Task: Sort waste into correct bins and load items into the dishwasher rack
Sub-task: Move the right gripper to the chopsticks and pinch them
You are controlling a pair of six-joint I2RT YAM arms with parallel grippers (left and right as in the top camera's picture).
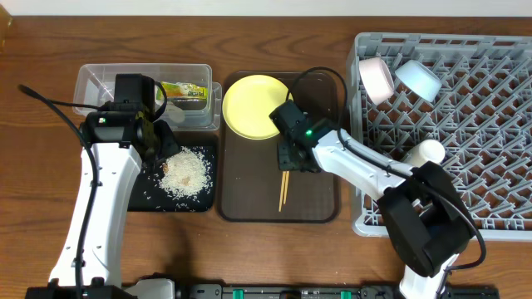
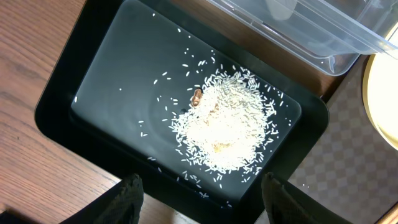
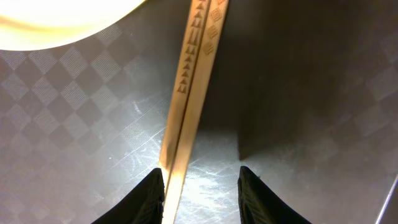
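White rice [image 1: 184, 172] lies heaped in the black tray [image 1: 141, 198], also in the left wrist view [image 2: 227, 127]. My left gripper [image 1: 154, 139] hangs open and empty over the black tray's [image 2: 93, 68] left part. The yellow-green wrapper [image 1: 184, 91] lies in the clear tub [image 1: 96, 79]. The wooden chopsticks [image 1: 283, 187] lie on the brown serving tray [image 1: 316, 191] below the yellow plate [image 1: 253, 105]. My right gripper [image 1: 293, 156] is open and low over them; the chopsticks [image 3: 193, 81] run between its fingers [image 3: 202, 186], against the left one. The tissue is not clearly visible.
The grey dishwasher rack [image 1: 465, 166] fills the right side and holds a white bowl [image 1: 376, 79], a light blue bowl [image 1: 418, 79] and a white cup [image 1: 426, 152]. The plate's rim shows in the wrist views [image 3: 56, 15] [image 2: 385, 99]. Wooden table [image 1: 33, 191] lies around.
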